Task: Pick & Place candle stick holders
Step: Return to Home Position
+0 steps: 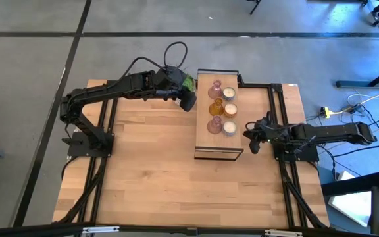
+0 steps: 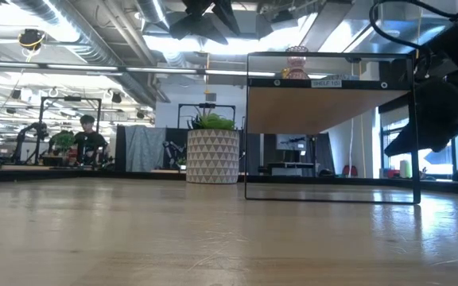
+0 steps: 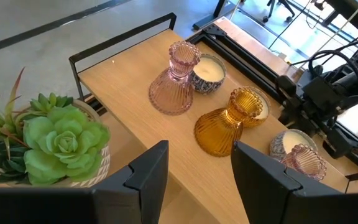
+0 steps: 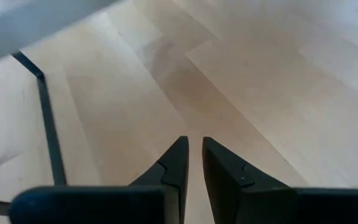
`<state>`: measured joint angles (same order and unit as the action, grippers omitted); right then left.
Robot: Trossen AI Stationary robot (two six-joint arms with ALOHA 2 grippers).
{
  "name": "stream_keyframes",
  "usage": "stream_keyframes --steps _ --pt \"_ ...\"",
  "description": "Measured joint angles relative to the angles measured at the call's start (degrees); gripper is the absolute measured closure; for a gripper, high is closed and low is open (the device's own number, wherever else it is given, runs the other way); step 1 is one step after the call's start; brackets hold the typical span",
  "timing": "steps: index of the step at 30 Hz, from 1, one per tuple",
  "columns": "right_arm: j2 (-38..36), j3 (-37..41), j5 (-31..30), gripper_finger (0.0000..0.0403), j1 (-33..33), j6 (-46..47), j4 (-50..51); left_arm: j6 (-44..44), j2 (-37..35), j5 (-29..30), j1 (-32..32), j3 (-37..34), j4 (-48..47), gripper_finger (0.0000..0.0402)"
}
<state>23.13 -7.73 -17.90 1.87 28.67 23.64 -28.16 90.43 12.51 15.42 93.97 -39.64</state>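
candle stick holders all sit on the wooden stand, left tool released near them, right tool clenched empty over the desk.

Bulbous ribbed glass candle stick holders: three, namely the pink glass holder, the amber glass holder and the brownish-pink glass holder.
Round cream-white candle holders: three, namely first cream holder, second cream holder and third cream holder.
Green succulent in white patterned pot: one.
Long wooden black-framed stand: one.
Dark two-finger grippers: two, namely left gripper and right gripper.
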Motion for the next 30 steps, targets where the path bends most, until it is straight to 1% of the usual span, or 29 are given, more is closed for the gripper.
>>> stream_keyframes --steps 7,14,22,24,30 --pt "-1.28 0.0 1.5 0.0358 1.36 -3.46 -5.02 -0.04 0.0 0.0 0.0 0.0 0.0 0.0231" --pt "-4.66 0.0 1.51 0.0368 3.21 -3.43 -5.02 -0.48 0.0 -0.02 -0.42 0.0 -0.59 0.0231" --pt "-7.82 0.0 0.95 0.0369 3.96 -3.87 -4.81 -1.24 -0.02 0.0 0.09 0.0 -0.59 0.0231" --pt "-8.29 0.0 1.87 0.0369 3.97 -4.03 -4.8 -1.6 -0.02 0.0 0.09 0.0 -0.57 0.0231" --pt "-10.0 0.0 9.63 0.0371 3.98 -6.07 -5.74 -1.97 -0.02 0.0 0.07 0.0 -0.5 0.0231"
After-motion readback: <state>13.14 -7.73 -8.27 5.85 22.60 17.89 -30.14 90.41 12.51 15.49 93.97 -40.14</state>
